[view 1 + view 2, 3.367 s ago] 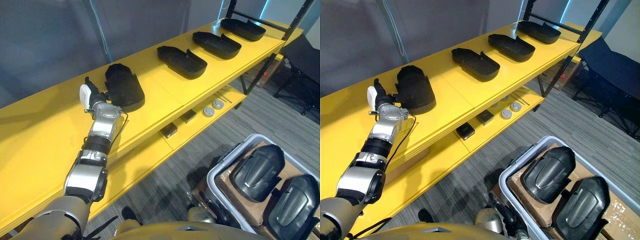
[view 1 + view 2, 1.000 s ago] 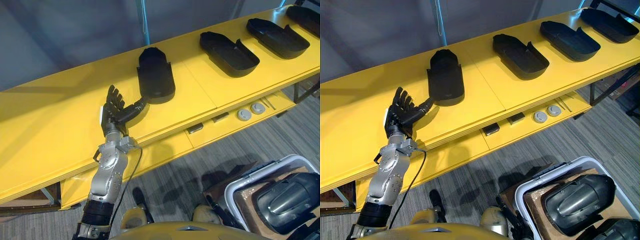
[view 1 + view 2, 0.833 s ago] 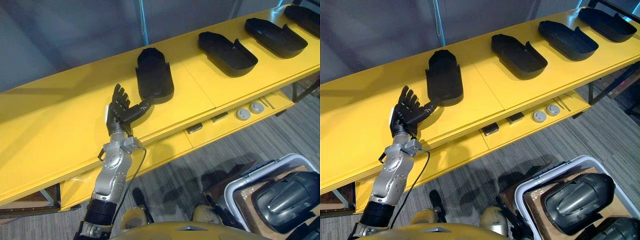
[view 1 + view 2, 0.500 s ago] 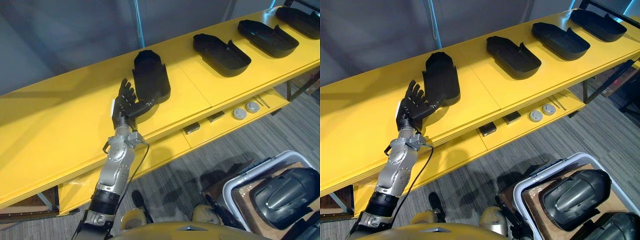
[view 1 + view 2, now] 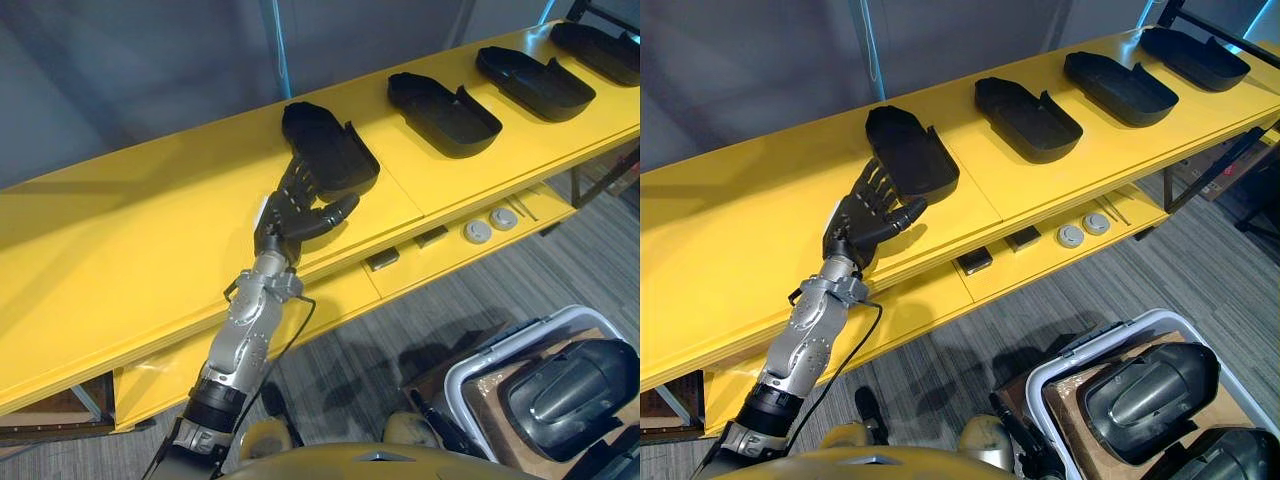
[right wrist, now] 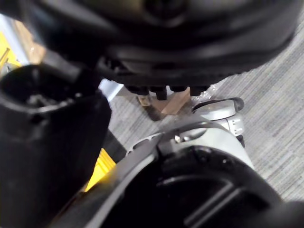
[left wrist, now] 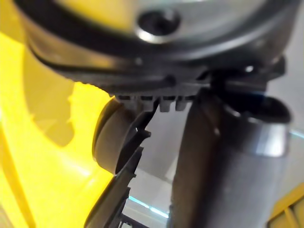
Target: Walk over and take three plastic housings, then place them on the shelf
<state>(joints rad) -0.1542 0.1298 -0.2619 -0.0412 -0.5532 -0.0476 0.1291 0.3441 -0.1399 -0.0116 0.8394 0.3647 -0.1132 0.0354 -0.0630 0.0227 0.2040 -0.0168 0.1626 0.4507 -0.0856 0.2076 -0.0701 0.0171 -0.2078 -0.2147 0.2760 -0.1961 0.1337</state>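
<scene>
Several black plastic housings lie in a row on the yellow shelf. The leftmost housing lies at an angle, its near end pointing right. My left hand is open, its straight fingers spread against the near left side of that housing, the thumb stretched to the right. Three more housings lie open side up further right. My right hand appears as a dark bulk over the floor in the right wrist view.
A white-rimmed bin stands on the floor at the lower right and holds more dark housings on cardboard. A lower shelf carries two round discs and small dark blocks. Grey carpet lies in front of the shelf.
My left hand has moved right against the leftmost housing. That housing has turned, its near end swinging to the right. The camera has shifted slightly.
</scene>
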